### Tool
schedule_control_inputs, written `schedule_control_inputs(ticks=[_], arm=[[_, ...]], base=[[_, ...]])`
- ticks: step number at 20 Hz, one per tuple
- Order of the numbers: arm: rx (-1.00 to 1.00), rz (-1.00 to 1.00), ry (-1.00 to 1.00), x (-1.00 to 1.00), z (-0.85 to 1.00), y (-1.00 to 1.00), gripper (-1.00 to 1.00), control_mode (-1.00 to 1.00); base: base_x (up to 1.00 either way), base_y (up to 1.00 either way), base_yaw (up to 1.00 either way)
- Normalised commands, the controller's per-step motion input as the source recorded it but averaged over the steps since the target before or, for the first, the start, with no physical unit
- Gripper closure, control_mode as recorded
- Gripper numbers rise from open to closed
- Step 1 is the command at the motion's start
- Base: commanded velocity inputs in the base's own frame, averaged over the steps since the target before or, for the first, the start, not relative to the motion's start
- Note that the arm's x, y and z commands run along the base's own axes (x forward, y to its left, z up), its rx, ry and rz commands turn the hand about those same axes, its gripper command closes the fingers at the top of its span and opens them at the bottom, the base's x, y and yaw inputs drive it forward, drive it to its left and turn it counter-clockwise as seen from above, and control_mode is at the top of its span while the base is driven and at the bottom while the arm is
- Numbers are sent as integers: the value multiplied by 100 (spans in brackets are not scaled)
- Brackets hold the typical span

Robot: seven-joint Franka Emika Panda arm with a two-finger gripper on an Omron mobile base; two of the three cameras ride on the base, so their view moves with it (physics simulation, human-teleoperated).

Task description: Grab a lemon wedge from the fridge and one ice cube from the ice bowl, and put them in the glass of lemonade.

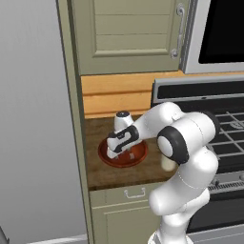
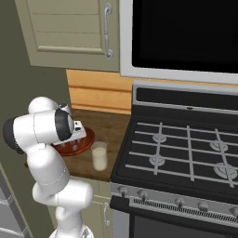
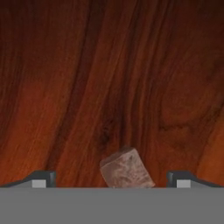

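Gripper (image 1: 123, 155) lowered into the ice bowl (image 1: 137, 157), jaws spread wide with nothing clamped. In the hand view, gripper (image 3: 111, 180) seen from above the bowl floor: two dark fingertips (image 3: 41, 178) far apart at the bottom edge, one at each side. Ice cube (image 3: 127, 169) lying on the reddish-brown wooden floor of the ice bowl (image 3: 109, 78), between the fingertips and clear of both. Cube pale, translucent, slightly tilted, lower part cut off by the bottom of the view.

Ice bowl sitting on the dark wooden countertop (image 1: 105, 171), between the tall side panel (image 1: 76, 119) and the stove (image 1: 228, 138). In the right base view, ice bowl (image 2: 84, 144) partly hidden behind the arm's white elbow, rim showing just beside the glass of lemonade (image 2: 98, 156). Glass upright on the countertop (image 2: 111, 125), near the front edge, close to the left side of the stove (image 2: 186, 148), holding a whitish-yellow drink. In the left base view, glass of lemonade (image 1: 167, 163) mostly covered by the arm, only a pale sliver visible.

Fridge (image 1: 33, 119) as a flat light-grey surface along the left of the left base view, door closed. Beige upper cabinet (image 1: 128, 33) above the counter, with a metal handle (image 1: 179, 28). Microwave (image 2: 186, 37) with a dark window above the stove. Drawer (image 1: 135, 193) with a small handle under the countertop. Lemon wedge: cannot tell where.
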Motion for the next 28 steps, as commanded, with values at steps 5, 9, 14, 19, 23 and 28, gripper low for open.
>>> schedule_control_inputs(ticks=[5, 9, 14, 19, 23, 28], arm=[[0, 0, 0, 1, 1, 0, -100, -100], [-4, 0, 0, 7, 7, 0, -100, -100], [0, 0, 0, 12, 0, 0, -100, -100], [0, 0, 0, 0, -9, 0, -100, -100], [0, 0, 1, 0, -23, 0, -100, -100], [0, 0, 0, 0, -23, 0, -100, -100]], base=[[0, 0, 0], [0, 0, 0], [0, 0, 0], [0, 0, 0], [0, 0, 0], [0, 0, 0]])
